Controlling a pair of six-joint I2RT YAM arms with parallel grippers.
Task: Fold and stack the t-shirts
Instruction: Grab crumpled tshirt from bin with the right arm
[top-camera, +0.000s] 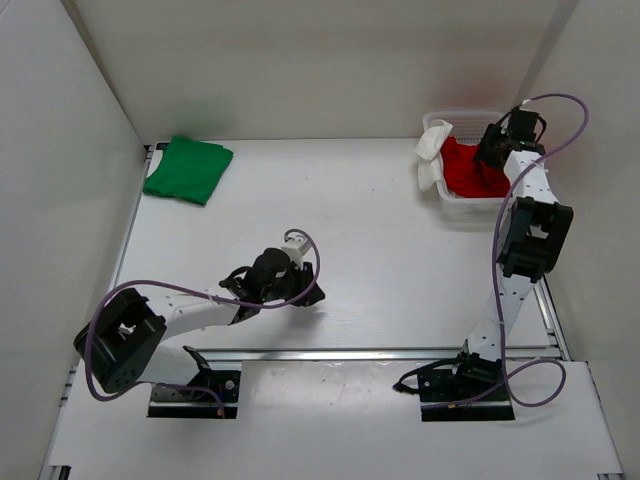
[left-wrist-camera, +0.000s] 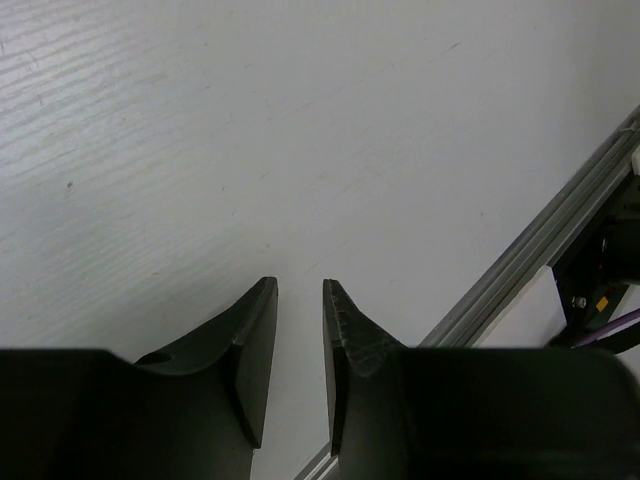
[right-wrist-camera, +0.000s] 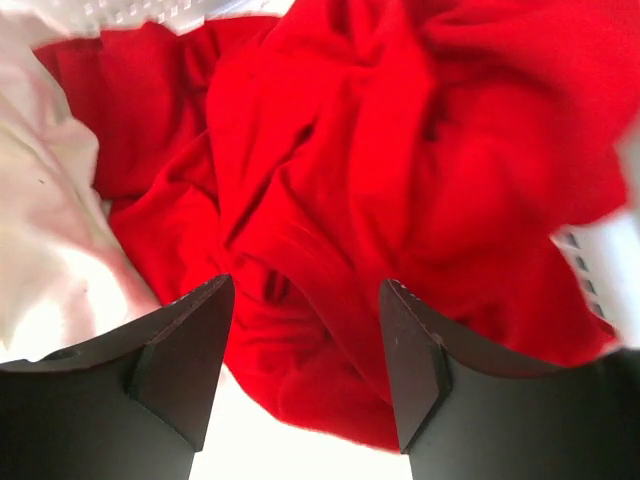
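Observation:
The green t-shirt (top-camera: 187, 168) lies folded at the table's far left corner. The red t-shirt (top-camera: 468, 172) sits crumpled in the white mesh basket (top-camera: 465, 116) at the far right, and the white t-shirt (top-camera: 432, 152) hangs over the basket's left rim. My right gripper (top-camera: 490, 150) hovers over the basket. It is open wide just above the red t-shirt (right-wrist-camera: 400, 150), with red folds showing between its fingers (right-wrist-camera: 190, 340) and the white t-shirt (right-wrist-camera: 50, 240) to its left. My left gripper (top-camera: 308, 294) is low over bare table near the front; its jaws (left-wrist-camera: 300, 285) stand slightly apart and hold nothing.
White walls enclose the table on the left, back and right. A metal rail (left-wrist-camera: 540, 250) runs along the table's near edge, close to the left gripper. The basket's mesh wall (right-wrist-camera: 590, 270) shows on the right of the right wrist view.

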